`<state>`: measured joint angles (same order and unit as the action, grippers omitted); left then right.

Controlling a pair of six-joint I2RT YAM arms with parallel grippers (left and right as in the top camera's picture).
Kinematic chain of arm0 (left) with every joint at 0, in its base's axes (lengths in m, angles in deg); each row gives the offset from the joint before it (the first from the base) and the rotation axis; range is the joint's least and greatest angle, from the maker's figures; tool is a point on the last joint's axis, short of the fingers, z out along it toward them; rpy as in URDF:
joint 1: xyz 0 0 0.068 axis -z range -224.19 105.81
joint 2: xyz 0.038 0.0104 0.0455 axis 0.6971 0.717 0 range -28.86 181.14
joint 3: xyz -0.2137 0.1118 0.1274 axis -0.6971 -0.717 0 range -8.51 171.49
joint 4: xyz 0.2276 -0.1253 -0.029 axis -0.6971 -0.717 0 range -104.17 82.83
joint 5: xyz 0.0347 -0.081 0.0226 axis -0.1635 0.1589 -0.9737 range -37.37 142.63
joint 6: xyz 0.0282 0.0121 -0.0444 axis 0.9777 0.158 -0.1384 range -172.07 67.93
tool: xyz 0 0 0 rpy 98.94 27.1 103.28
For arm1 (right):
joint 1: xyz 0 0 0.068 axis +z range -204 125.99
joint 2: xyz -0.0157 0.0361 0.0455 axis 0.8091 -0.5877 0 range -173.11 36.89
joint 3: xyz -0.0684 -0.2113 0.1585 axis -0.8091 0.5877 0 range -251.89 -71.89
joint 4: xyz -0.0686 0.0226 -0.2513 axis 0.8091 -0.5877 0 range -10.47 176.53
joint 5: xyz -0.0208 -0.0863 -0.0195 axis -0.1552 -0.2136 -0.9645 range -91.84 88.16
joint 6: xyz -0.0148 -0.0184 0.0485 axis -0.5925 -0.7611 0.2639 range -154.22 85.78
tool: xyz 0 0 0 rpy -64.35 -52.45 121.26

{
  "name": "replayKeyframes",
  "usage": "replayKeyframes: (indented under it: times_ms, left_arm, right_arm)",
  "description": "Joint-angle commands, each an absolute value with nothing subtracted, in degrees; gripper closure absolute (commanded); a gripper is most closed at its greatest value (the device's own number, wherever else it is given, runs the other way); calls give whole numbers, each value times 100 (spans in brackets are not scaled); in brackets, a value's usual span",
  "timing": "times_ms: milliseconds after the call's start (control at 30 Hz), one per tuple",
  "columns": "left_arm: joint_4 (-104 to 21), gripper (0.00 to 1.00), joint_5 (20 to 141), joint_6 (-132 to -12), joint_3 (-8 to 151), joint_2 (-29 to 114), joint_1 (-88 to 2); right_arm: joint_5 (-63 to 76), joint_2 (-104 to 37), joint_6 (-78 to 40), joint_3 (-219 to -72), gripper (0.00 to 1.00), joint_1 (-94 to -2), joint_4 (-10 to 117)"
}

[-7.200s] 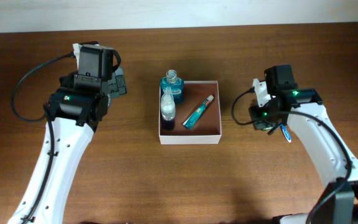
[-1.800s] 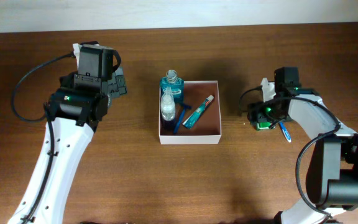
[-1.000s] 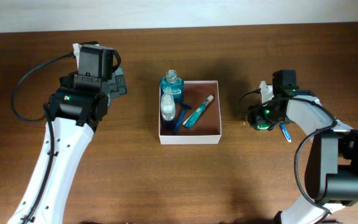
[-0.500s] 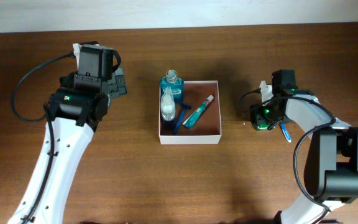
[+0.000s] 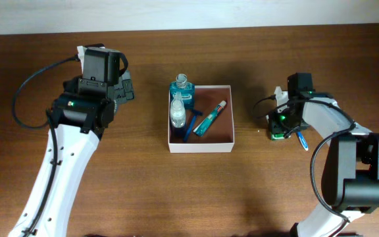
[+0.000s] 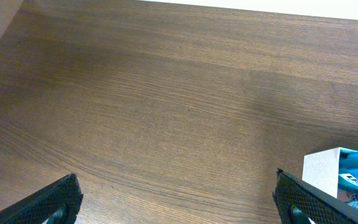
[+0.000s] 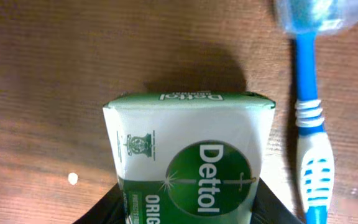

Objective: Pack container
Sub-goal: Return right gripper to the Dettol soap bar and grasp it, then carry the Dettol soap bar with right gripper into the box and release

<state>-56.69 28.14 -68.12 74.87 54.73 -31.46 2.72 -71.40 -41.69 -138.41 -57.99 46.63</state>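
The container (image 5: 224,135), a shallow white-walled box with a reddish-brown inside, sits mid-table. In it lie a teal toothpaste tube (image 5: 210,118), a blue razor (image 5: 189,126), a clear bottle (image 5: 177,111) and a teal mouthwash bottle (image 5: 182,91) at its far left corner. My right gripper (image 5: 279,126) is low over the table right of the container. In the right wrist view its fingers (image 7: 191,208) press both sides of a green and white Dettol soap box (image 7: 191,143). My left gripper (image 5: 125,89) is open and empty, left of the container.
A blue and white toothbrush (image 7: 311,143) lies on the wood just right of the soap box; it also shows in the overhead view (image 5: 301,139). The left wrist view shows bare brown table between the open fingers (image 6: 185,211) and the container's corner (image 6: 323,173).
My right gripper has come down onto the soap box and shifted slightly over it in the last second. The left arm and the container's contents have not moved.
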Motion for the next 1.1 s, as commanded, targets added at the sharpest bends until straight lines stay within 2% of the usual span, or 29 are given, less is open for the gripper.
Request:
replayKeyframes:
  times_ms: [0,200,400,867,1067]
  left_arm:
    - [-5654,1,2733,-6786,7537,5504,-3161]
    - [-5656,1,2733,-6786,7537,5504,-3161]
    - [-5654,1,2733,-6788,7537,5504,-3161]
    - [-5654,1,2733,-6788,7537,5504,-3161]
    - [-5656,1,2733,-6786,7537,5504,-3161]
  right_arm:
    - [392,-7273,-4127,-14125,61,-5815,4413]
    - [657,-7000,-4077,-14436,62,-5614,4002]
    - [657,-6613,-3740,-14739,62,-4984,3705]
    - [709,-6091,-2921,-15002,62,-3878,3642]
    - [696,-6097,-2615,-14995,62,-3461,3989]
